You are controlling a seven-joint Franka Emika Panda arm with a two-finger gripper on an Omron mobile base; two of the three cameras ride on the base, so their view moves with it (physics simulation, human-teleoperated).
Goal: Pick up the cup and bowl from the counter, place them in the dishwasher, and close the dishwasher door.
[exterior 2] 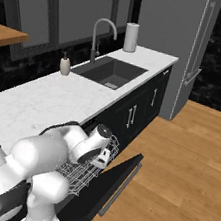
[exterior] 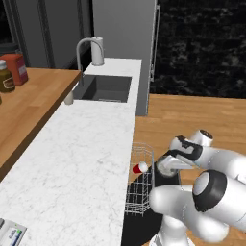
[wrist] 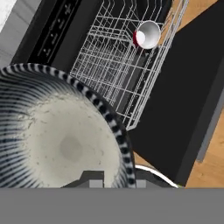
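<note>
One cup (wrist: 146, 35) and one bowl (wrist: 61, 140) are in play above a single open dishwasher (exterior: 144, 206) in this kitchen. The cup, red outside and pale inside, lies on its side at a far corner of the white wire rack (wrist: 118, 65); the left base view shows it as a small red shape (exterior: 140, 168) at the rack's edge, just beside the counter (exterior: 81, 158). The bowl, seen close in the hand view, has a speckled grey inside and a dark striped rim, and it sits right at the gripper (wrist: 114, 177), above the rack and the lowered dishwasher door (wrist: 183, 96). The finger tips show, one inside the bowl and one outside, but whether the jaws clamp its rim cannot be told for certain. The right base view adds what the hand view lacks: the sink (exterior 2: 111, 72), one curved faucet (exterior 2: 101, 35), a soap dispenser (exterior 2: 65, 66) and a paper towel roll (exterior 2: 131, 37) on the marble top. The left base view alone shows the wooden shelf (exterior: 29, 105) with a jar and a red box (exterior: 12, 72).
</note>
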